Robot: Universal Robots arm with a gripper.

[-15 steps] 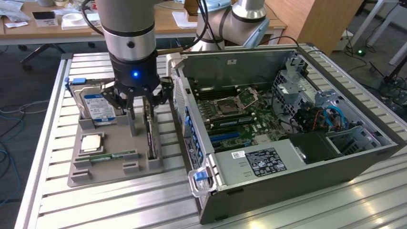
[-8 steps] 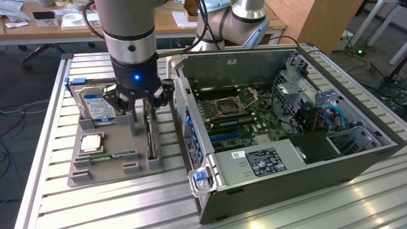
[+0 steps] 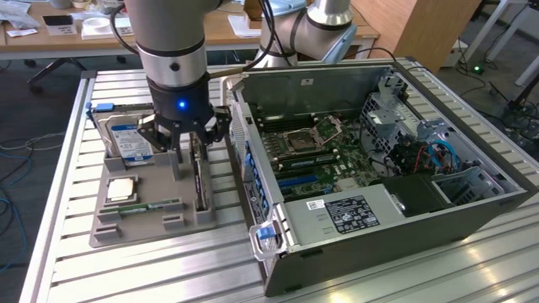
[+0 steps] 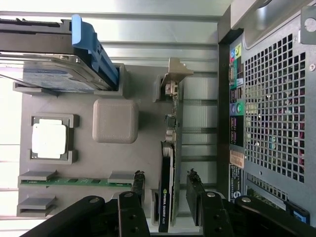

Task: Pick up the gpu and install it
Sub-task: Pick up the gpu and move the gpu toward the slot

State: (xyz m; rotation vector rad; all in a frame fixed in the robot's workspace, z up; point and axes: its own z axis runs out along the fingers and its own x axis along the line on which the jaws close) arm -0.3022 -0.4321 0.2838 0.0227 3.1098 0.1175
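Hand (image 4: pixel 166 183) wide astride upright gpu (image 4: pixel 167 160)

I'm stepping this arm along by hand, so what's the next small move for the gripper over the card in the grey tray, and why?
Probably close the gripper on the gpu. Its jaws are open with one finger on each side of the card, which stands on edge in the grey holder, so it looks lined up for a grasp.
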